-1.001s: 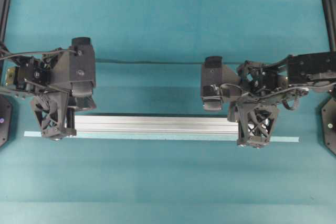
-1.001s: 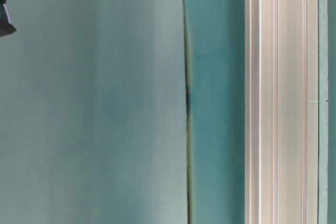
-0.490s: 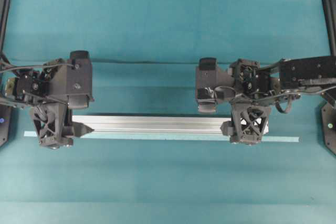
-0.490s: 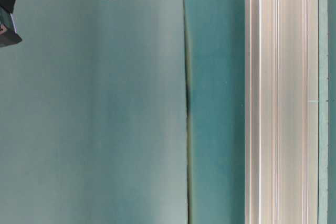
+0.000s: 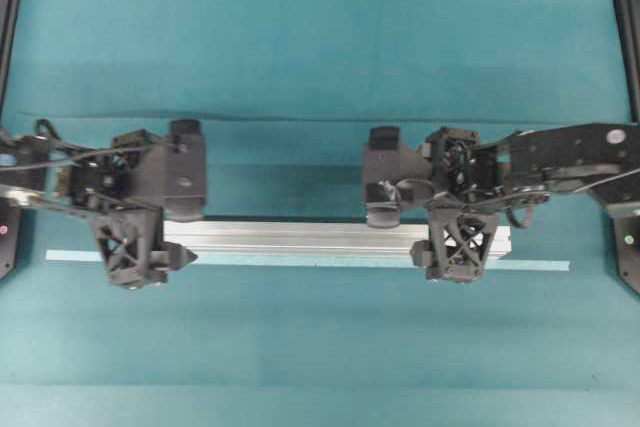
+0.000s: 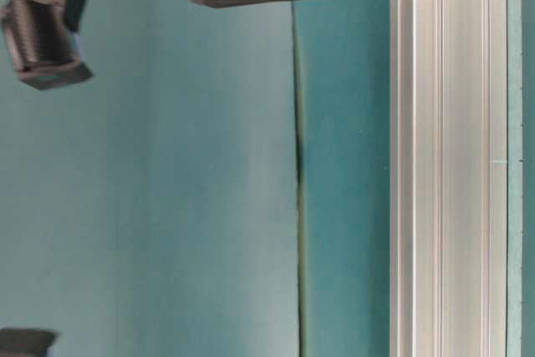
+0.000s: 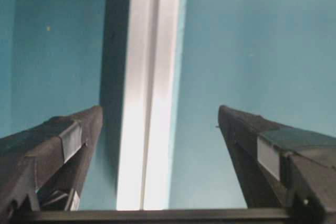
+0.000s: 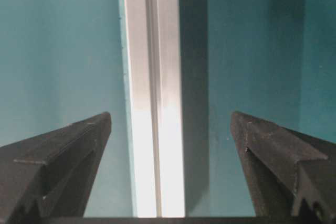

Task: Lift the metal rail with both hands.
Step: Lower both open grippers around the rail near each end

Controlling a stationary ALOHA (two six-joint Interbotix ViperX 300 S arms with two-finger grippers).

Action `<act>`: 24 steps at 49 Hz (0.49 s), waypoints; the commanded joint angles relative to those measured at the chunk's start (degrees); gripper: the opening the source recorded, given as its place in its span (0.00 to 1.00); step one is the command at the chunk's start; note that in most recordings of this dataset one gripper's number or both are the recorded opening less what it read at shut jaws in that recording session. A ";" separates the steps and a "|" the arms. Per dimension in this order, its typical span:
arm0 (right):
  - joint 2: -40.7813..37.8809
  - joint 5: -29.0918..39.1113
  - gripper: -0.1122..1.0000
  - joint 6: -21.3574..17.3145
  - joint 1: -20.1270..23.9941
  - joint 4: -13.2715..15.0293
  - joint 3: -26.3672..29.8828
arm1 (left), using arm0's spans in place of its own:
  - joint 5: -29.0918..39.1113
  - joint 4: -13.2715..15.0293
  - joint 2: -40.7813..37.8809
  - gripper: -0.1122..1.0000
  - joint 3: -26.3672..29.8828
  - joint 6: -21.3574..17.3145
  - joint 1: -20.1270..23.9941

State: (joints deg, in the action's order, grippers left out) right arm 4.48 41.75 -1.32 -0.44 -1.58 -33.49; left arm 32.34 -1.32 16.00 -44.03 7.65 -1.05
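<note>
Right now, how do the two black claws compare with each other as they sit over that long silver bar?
The left gripper sits over the metal rail a little in from one end, and the right gripper sits a little in from the other end. In the wrist views the rail runs closer to the left finger of each gripper. Both are wide open, straddling the rail without touching.

We find the metal rail (image 5: 300, 238) running across mid-frame on the table (image 5: 320, 57), tape strip (image 5: 540, 266) along its lower edge, left gripper (image 5: 165, 252) over its left part, right gripper (image 5: 455, 247) over its right part.
</note>
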 commanded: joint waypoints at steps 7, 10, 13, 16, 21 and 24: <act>-3.08 -2.81 0.95 -0.26 1.32 0.00 -0.44 | -4.22 -0.18 -3.96 0.98 1.32 -0.09 0.18; -3.60 -3.87 0.95 -0.35 1.41 0.09 -0.88 | -5.80 -0.18 -5.10 0.98 1.23 -0.53 0.18; -3.96 -4.75 0.95 -0.35 1.32 0.09 -1.41 | -6.33 -0.18 -6.24 0.98 1.32 -0.79 0.18; -4.31 -5.54 0.95 -0.35 1.32 0.09 -1.67 | -6.42 -0.18 -7.21 0.98 1.41 -0.79 0.18; -4.92 -5.98 0.95 -0.35 1.32 0.09 -2.11 | -6.86 -0.18 -8.53 0.98 1.41 -0.88 0.09; -5.45 -6.06 0.95 -0.35 1.32 0.09 -2.29 | -7.65 -0.18 -9.14 0.98 1.23 -0.97 0.09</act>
State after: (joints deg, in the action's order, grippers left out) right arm 0.00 36.12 -1.32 0.79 -1.58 -35.60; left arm 25.66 -1.23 7.21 -43.42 6.77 -0.88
